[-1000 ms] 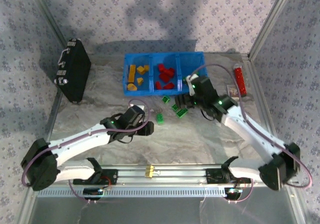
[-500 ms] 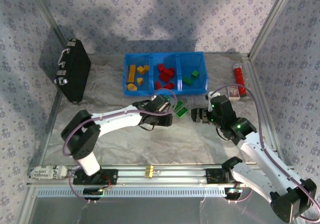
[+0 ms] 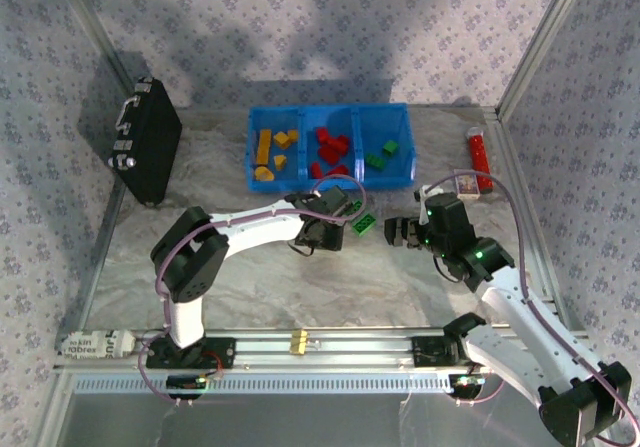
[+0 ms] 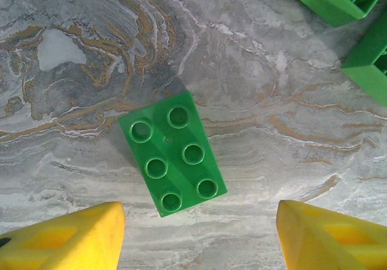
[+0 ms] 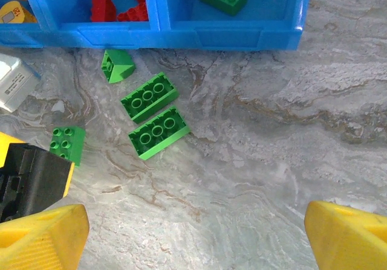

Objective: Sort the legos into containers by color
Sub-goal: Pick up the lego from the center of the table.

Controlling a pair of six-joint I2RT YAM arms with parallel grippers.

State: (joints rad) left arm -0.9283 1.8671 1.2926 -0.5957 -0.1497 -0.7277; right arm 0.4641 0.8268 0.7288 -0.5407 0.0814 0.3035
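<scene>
From where I stand, the left gripper (image 4: pixel 196 237) hangs directly over a six-stud green lego (image 4: pixel 172 154) lying studs-up on the desk (image 4: pixel 290 101). Its yellow fingers are spread to either side of the lego, touching nothing and holding nothing. The lego sits askew to the line between the fingers, so I'd worry that a straight squeeze catches its corners and spins it or squirts it out. Two more green legos (image 5: pixel 149 96) and a green wedge (image 5: pixel 117 64) lie just beside it and could be knocked on the way down. The right gripper (image 5: pixel 193 234) is wide open and empty over bare desk, close to the same cluster. If both arms go for the greens, they might collide. The blue tray (image 3: pixel 330 108) is just beyond, with its green compartment (image 3: pixel 397 170) at the right end. A low carry could clip the front wall, or a careless release could land among the reds.
</scene>
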